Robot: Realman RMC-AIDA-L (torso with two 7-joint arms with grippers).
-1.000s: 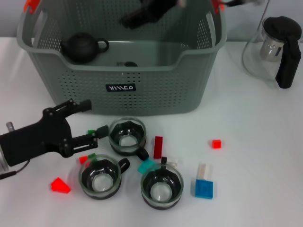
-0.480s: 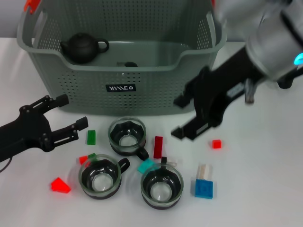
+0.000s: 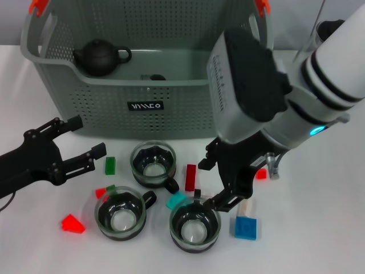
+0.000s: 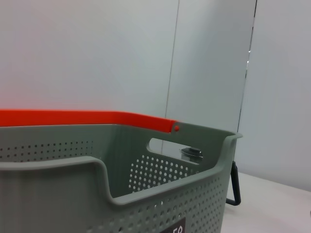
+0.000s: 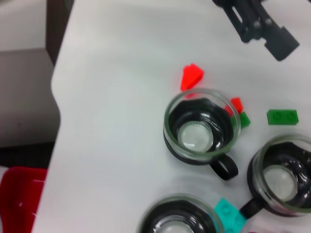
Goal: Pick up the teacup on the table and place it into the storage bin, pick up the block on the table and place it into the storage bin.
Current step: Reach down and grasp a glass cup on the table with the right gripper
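Observation:
Three glass teacups stand in front of the storage bin (image 3: 171,114): one (image 3: 152,164) nearest it, one (image 3: 120,212) at front left, one (image 3: 195,225) at front middle. Blocks lie around them: green (image 3: 110,165), dark red (image 3: 190,177), teal (image 3: 177,200), blue (image 3: 246,227), a small red one (image 3: 260,174). My right gripper (image 3: 219,182) hangs open and empty just above the front middle cup. My left gripper (image 3: 86,136) is open and empty, left of the green block. The right wrist view shows the cups (image 5: 201,131) (image 5: 279,179) from above.
A black teapot (image 3: 100,56) sits inside the bin. A glass pitcher (image 3: 336,28) stands at the back right, mostly behind my right arm. A red wedge (image 3: 72,223) lies at the front left. The bin's orange handle (image 4: 87,118) shows as a strip in the left wrist view.
My right arm swung down from above the bin to over the front cups. My left gripper drew back to the left, leaving the green block on the table.

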